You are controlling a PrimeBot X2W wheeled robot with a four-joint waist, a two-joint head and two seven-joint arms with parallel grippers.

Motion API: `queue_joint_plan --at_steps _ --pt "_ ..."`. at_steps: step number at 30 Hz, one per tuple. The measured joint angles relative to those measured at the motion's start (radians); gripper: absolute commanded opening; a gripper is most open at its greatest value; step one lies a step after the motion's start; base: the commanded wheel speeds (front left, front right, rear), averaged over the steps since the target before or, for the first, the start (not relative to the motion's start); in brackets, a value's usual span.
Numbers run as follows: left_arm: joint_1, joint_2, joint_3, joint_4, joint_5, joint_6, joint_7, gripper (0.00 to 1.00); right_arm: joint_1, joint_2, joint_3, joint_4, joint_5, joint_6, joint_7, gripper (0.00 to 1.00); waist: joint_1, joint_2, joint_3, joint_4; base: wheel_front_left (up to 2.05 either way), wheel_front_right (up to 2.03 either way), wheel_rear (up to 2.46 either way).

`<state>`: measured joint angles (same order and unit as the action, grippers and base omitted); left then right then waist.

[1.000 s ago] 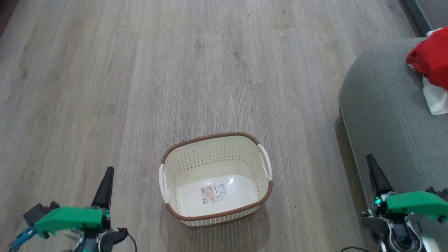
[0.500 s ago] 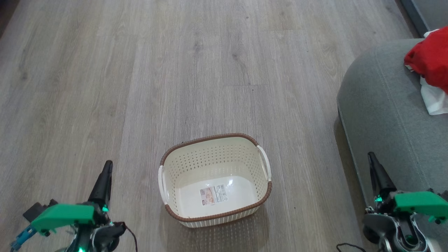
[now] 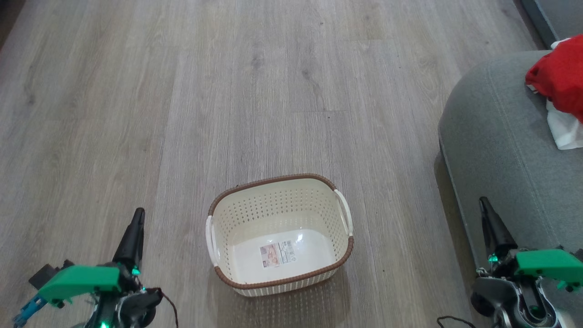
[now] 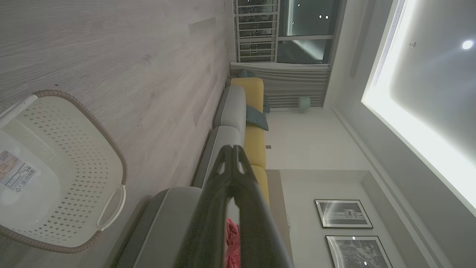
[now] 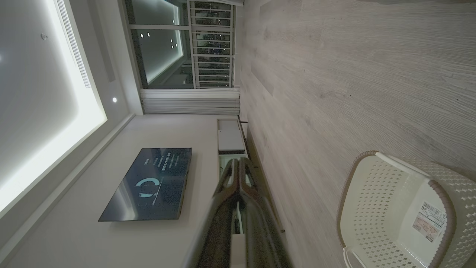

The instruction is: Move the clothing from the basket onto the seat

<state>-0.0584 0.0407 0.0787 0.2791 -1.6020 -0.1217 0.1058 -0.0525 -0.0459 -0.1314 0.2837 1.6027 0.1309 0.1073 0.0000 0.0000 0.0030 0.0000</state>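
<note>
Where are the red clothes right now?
In the head view the clothing lies at the far right edge, on the seat, well apart from the basket on the floor.

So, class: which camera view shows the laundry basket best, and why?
The head view: the whole basket shows from above, with full rim, both handles and the inside label. The left wrist view crops it at the frame's left edge; the right wrist view crops it at the lower right corner.

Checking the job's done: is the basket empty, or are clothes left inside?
Empty. The basket shows its bare bottom and label; the red and white clothing lies on the seat.
</note>
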Motion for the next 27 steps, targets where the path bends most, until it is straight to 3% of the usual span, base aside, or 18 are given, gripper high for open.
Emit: queue_joint_plan --at_steps 27 --pt "0.000 0.000 0.001 0.000 0.000 0.000 0.000 0.00 0.000 0.000 0.000 0.000 0.000 0.000 0.000 0.00 0.0000 0.0000 0.000 0.000 0.00 0.00 0.00"
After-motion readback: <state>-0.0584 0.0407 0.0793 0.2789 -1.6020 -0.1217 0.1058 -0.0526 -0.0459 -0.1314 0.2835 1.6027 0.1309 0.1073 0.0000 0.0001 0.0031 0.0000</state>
